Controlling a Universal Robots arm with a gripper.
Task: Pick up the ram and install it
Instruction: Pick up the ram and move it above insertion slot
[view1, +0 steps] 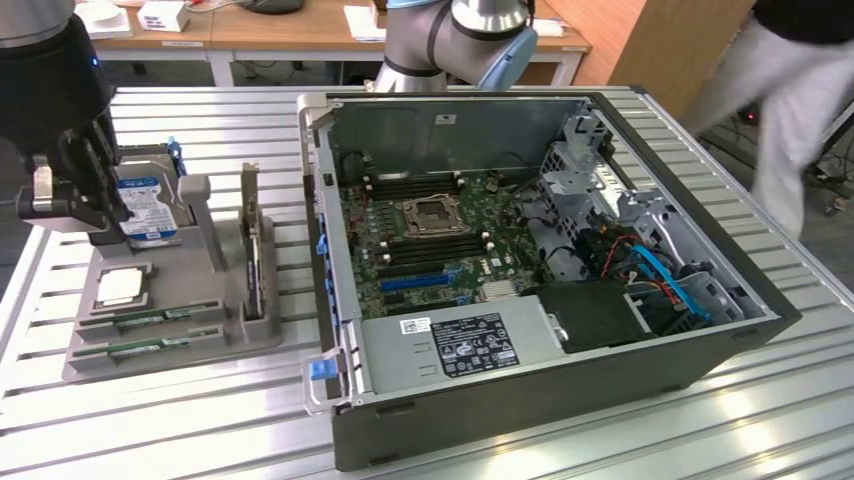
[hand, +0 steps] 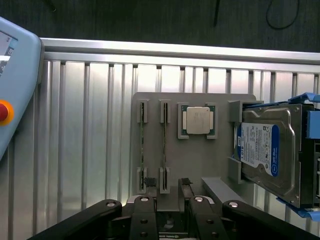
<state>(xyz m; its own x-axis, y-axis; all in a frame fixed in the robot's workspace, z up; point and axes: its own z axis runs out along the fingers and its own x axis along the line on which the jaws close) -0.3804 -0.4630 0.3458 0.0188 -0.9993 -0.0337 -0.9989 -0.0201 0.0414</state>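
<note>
Ram (hand: 164, 145): sitting edge-up in its slot on the grey holder (hand: 200, 165), beside a second stick; not yet lifted, installing not begun.
Tool (hand: 172, 210): hovering above the holder, jaws standing wide, gripping nothing.
Computer case (view1: 561, 400): lying open on the worktop (view1: 200, 120).

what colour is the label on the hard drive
The label on the hard drive is blue and white, clearest in the wrist view.
</note>
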